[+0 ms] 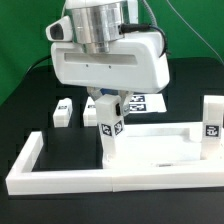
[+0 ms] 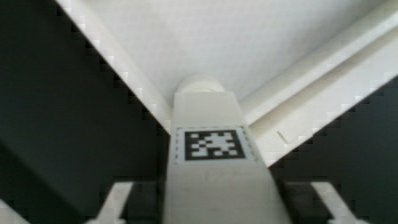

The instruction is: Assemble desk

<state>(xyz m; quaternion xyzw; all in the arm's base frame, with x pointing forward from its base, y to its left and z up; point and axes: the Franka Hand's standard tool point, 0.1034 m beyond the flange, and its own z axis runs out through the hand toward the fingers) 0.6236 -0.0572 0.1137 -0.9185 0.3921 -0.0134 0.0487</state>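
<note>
Tool (image 2: 217,200) fingers flank a small white plastic block leg (image 2: 215,120) bearing a black-and-white square tag; they grip it. The leg stands upright over the white rectangular rimmed plastic tray top (image 1: 100,181) on the black counter (image 1: 20,110). The leg looks light, stiff and slippery, so I judge its flat sides the best hold.

A green backdrop (image 1: 20,30) shows at ten and two o'clock. Below it a black table (image 1: 25,112) spreads from nine round to six o'clock, matte and dark, in bright, even light.
</note>
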